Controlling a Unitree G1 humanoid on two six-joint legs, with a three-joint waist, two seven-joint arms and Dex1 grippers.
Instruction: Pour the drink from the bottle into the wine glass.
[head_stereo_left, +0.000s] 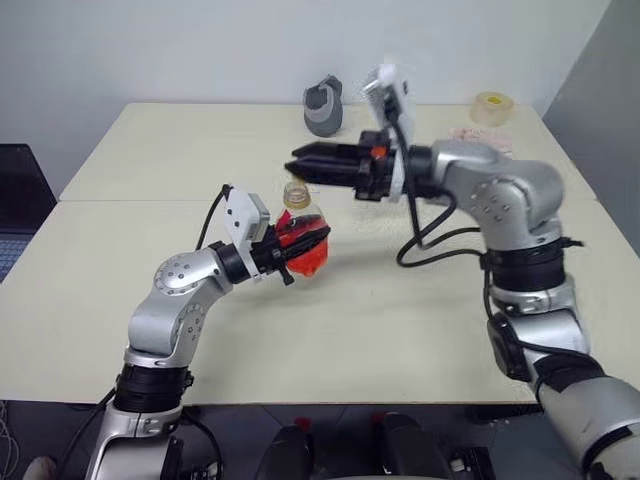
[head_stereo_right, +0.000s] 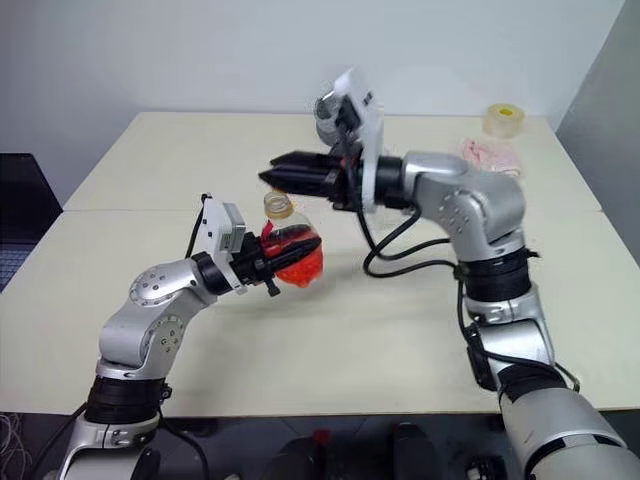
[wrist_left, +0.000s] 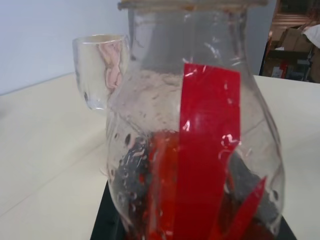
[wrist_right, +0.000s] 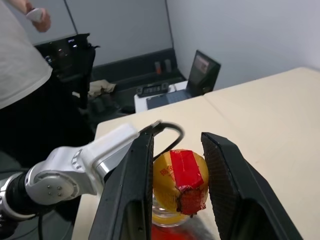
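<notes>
My left gripper (head_stereo_left: 303, 247) is shut on the round belly of the small clear bottle (head_stereo_left: 298, 222) and holds it roughly upright above the table. The red drink (head_stereo_left: 309, 263) fills the bottle's lower part. Just above the neck, my right gripper (head_stereo_left: 298, 163) points left. In the right wrist view its fingers (wrist_right: 129, 190) press both sides of the yellow cap (wrist_right: 167, 175), which has red tape across it. The bottle top (head_stereo_left: 296, 194) shows a yellowish ring. In the left wrist view the wine glass (wrist_left: 99, 70) stands behind the bottle (wrist_left: 200, 130); only its clear bowl shows.
A grey cup-like object (head_stereo_left: 323, 106) stands at the back of the cream table (head_stereo_left: 150, 160). A tape roll (head_stereo_left: 492, 107) and a pink packet (head_stereo_left: 482, 138) lie at the back right. Beyond the table's left end are a laptop (wrist_right: 202, 70) and a person (wrist_right: 20, 60).
</notes>
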